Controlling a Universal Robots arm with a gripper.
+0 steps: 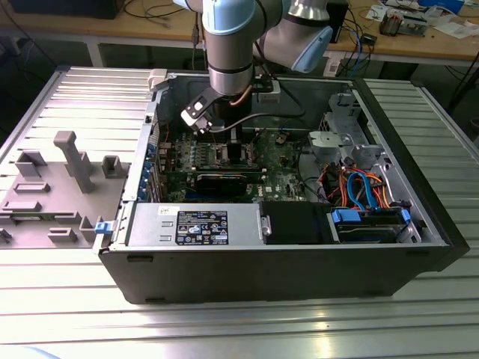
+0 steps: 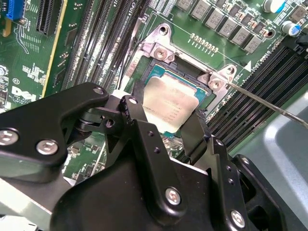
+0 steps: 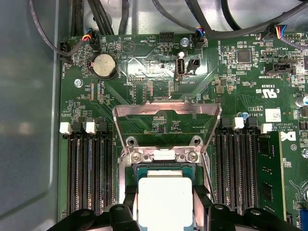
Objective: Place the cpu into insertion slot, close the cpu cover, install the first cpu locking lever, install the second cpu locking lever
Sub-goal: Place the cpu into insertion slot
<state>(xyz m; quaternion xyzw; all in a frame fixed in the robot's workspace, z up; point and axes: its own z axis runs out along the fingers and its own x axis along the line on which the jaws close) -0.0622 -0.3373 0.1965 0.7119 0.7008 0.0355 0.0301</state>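
Note:
The cpu (image 3: pixel 165 201), a flat square chip with a silver-grey top, lies level in the insertion slot (image 3: pixel 161 156), whose silver rim and screws show just beyond it. My gripper (image 3: pixel 166 204) has its black fingers (image 3: pixel 131 204) at two opposite edges of the chip, part open. In the second wrist view the cpu (image 2: pixel 166 103) sits between the fingers (image 2: pixel 137 103) over the insertion slot (image 2: pixel 187 72). The cpu cover (image 3: pixel 166 111), a thin silver frame with a large window, is swung open past the slot. A thin locking lever (image 2: pixel 269 106) stands raised beside it. In the exterior view the gripper (image 1: pixel 230 146) is down inside the computer case.
Long black memory slots (image 3: pixel 89 173) run along both sides of the socket. The green motherboard (image 1: pixel 277 161) lies in an open black case (image 1: pixel 419 172) with a power supply (image 1: pixel 194 224), drive bay (image 1: pixel 370 224) and cables (image 1: pixel 359 183). A grey fixture (image 1: pixel 67 161) stands at the exterior view's left.

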